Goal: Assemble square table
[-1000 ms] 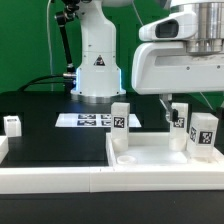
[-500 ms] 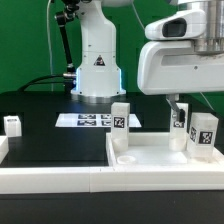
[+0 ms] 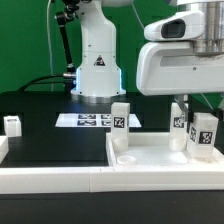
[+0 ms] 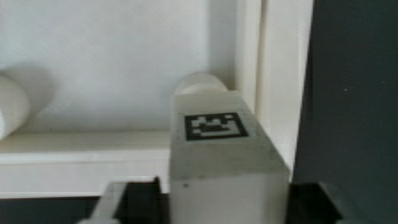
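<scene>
The white square tabletop (image 3: 150, 160) lies rim-up at the front of the exterior view's right. One white tagged leg (image 3: 120, 126) stands on its left part and another (image 3: 205, 134) at its right edge. My gripper (image 3: 180, 108) hangs over the far right corner, closing on a third leg (image 3: 180, 121) that stands upright there. In the wrist view this leg (image 4: 221, 140), its tag facing the camera, sits between my gripper's jaws (image 4: 222, 203), against the tabletop's rim (image 4: 270, 70). A fourth leg (image 3: 12, 124) lies apart at the far left.
The marker board (image 3: 88, 120) lies on the black table in front of the robot base (image 3: 97, 60). A long white border bar (image 3: 50, 180) runs along the front edge. Black cables trail behind at the left.
My gripper has shifted slightly toward the exterior view's right, but the leg between its jaws has not moved. The other legs and the tabletop have not moved.
</scene>
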Robot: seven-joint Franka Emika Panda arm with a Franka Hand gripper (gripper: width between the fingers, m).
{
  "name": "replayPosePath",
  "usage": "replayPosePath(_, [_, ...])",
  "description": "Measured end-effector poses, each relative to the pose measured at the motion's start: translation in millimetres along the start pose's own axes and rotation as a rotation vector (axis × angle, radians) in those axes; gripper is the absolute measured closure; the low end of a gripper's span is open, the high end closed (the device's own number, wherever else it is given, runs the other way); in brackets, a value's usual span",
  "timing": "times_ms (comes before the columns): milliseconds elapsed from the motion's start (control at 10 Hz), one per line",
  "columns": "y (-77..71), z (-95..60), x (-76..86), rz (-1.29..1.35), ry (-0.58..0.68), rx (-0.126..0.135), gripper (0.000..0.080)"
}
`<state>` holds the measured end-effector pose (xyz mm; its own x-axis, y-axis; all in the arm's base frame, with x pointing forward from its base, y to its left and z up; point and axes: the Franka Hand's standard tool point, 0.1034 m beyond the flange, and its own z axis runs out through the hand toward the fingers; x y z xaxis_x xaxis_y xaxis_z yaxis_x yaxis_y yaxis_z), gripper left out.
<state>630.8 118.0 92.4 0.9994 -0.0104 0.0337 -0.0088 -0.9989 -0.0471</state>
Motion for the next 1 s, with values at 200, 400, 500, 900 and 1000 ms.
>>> replayPosePath(200, [0.3,0.0,0.1,0.022,0.0,0.0,0.0512])
replayPosePath(400, [0.3,0.0,0.1,0.154,0.0,0.001,0.0512])
replayPosePath(500, [0.2,0.0,0.1,0.206,0.0,0.001,0.0512])
replayPosePath(900, [5.8,0.7,0.3,0.582,0.017,0.006,0.0511])
replayPosePath(1000, [5.7,1.0,-0.3,0.69,0.027,0.009,0.0511])
